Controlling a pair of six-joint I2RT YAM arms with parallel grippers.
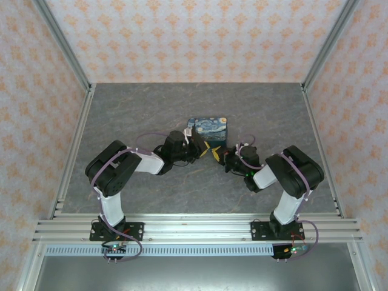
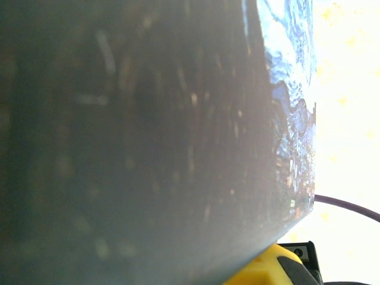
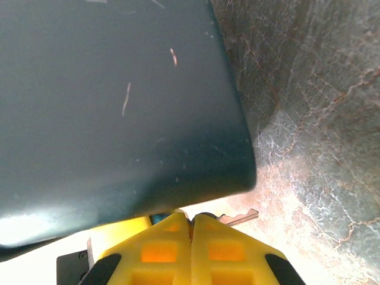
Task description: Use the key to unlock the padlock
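My right gripper is shut on the key, whose toothed brass blade sticks out to the right of the yellow fingertips. My left gripper faces it tip to tip at mid-table, its jaws shut as far as I can tell. One of its yellow fingers shows at the bottom of the left wrist view. The padlock is hidden. A small blue bit peeks out beside my right fingers; I cannot tell what it is.
A box printed with a blue swirling night sky lies just behind both grippers, and its dark side looms close over them. The grey marbled table has aluminium posts and patterned walls on three sides.
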